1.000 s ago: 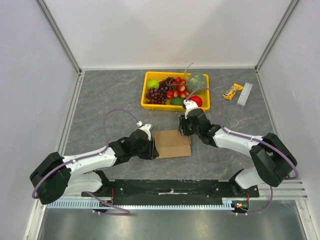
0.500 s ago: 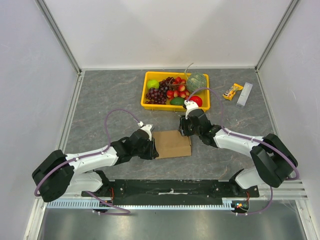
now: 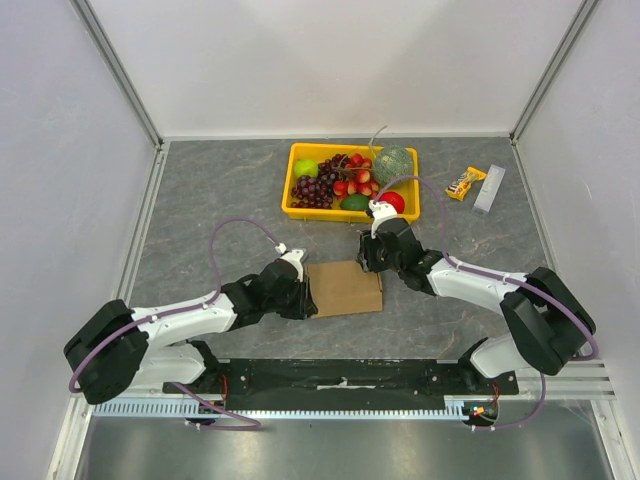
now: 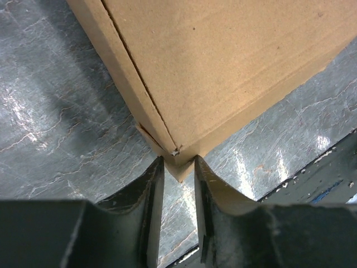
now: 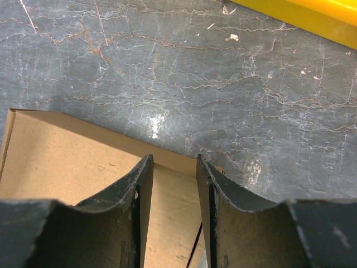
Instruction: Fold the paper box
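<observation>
The paper box is a slim brown cardboard box lying flat on the grey table between my two arms. My left gripper is at its near left corner. In the left wrist view that corner is wedged between my fingertips, the jaws only a narrow gap apart around it. My right gripper is at the box's far right edge. In the right wrist view its fingers hover over the box top, slightly apart with nothing between them.
A yellow tray of fruit stands just behind the box; its rim shows in the right wrist view. A snack packet and a grey bar lie at the back right. White walls enclose the table.
The left arm's elbow has shifted slightly right. The box and both grippers have stayed where they were.
</observation>
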`<action>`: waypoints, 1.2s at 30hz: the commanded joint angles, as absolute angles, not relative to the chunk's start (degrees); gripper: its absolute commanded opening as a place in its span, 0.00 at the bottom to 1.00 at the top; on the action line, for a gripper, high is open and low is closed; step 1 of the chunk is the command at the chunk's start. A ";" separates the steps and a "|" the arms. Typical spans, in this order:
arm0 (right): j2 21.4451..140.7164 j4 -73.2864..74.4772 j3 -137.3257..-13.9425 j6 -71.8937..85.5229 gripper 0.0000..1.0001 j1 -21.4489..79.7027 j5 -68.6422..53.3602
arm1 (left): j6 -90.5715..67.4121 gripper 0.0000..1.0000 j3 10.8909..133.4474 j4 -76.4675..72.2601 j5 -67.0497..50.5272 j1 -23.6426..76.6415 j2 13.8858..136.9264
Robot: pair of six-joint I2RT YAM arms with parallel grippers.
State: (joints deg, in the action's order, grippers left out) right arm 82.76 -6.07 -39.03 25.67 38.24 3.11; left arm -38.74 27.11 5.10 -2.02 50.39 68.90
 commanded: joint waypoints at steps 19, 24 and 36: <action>82.44 -3.43 -37.88 26.19 0.43 38.32 0.18 | -40.87 0.61 26.46 4.04 3.43 50.54 66.18; 82.53 -3.34 -37.97 26.19 0.43 38.32 0.18 | -41.04 0.66 26.19 4.04 3.60 50.54 66.18; 82.44 -2.64 -38.23 26.02 0.43 38.32 0.18 | -41.05 0.77 25.67 4.31 3.78 50.62 63.11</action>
